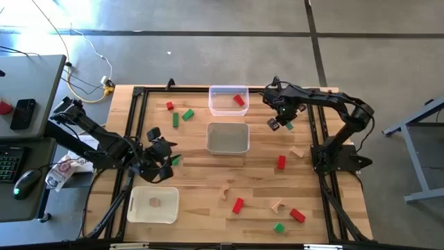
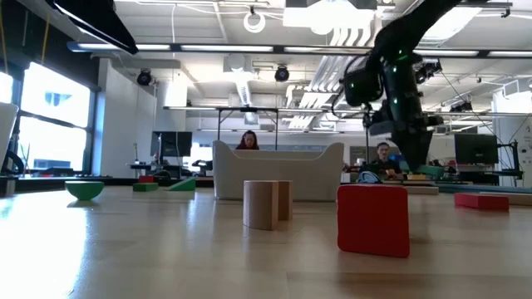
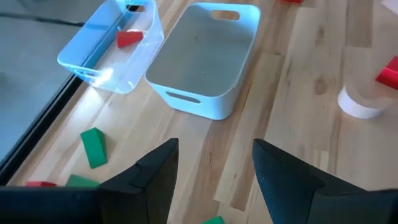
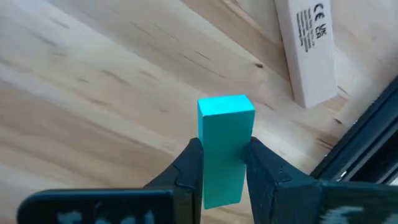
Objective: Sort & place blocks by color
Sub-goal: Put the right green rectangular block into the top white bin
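Note:
My right gripper [image 4: 224, 180] is shut on a green bar block [image 4: 225, 140]. It hovers above the table's far right part [image 1: 281, 119], right of the clear tray [image 1: 227, 99], which holds one red block [image 1: 239, 100]. My left gripper [image 3: 214, 180] is open and touches nothing. It sits high at the table's left [image 1: 163, 156], pointing toward the white tray [image 3: 205, 62]. Red, green and wood blocks lie loose on the table: green ones [image 1: 175, 118] far left, a red one [image 1: 281, 162] and wood one [image 1: 298, 151] at right. A wood block [image 1: 154, 202] lies in the near-left tray. My right gripper pinches the green bar between its two fingers [image 4: 189, 168] by its long side faces [image 4: 224, 174]. The bar lies along the fingers, and its free end [image 4: 226, 106] sticks out past the fingertips. The fingers point down from above and the bar is lifted clear of the table.
The white tray [image 1: 227, 137] stands mid-table, just nearer than the clear tray. A flat white tray [image 1: 166, 212] sits at the near left. More blocks lie near the near edge [image 1: 238, 205] [image 1: 279, 227]. A pale wooden piece [image 4: 308, 50] lies by the frame rail.

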Motion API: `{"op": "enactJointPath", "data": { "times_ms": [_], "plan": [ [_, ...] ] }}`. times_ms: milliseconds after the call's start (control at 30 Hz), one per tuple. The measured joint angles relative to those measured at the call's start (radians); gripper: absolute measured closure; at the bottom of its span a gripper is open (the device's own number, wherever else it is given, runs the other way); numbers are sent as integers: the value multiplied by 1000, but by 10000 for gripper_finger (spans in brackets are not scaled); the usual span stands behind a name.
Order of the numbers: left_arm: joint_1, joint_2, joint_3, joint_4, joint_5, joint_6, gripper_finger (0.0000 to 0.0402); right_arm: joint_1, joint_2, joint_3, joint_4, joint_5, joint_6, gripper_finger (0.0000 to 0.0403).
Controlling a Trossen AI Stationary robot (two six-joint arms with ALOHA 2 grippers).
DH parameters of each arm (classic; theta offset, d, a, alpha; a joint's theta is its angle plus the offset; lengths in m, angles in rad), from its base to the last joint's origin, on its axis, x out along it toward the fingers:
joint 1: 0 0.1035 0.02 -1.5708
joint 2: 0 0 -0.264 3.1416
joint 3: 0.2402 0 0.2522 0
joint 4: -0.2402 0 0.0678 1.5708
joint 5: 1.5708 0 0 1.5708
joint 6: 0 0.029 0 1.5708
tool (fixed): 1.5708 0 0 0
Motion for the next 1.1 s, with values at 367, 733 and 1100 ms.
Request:
{"op": "enactJointPath", "data": {
  "times_ms": [367,733,1100],
  "plan": [
    [133,0,0,-4,74,-1,211,185,-210,0,115,19,115,342],
    [308,0,0,-4,77,-1,211,325,-294,0,329,18,151,338],
    [538,0,0,-4,75,18,211,441,-294,0,608,21,131,339]
  ]
}}
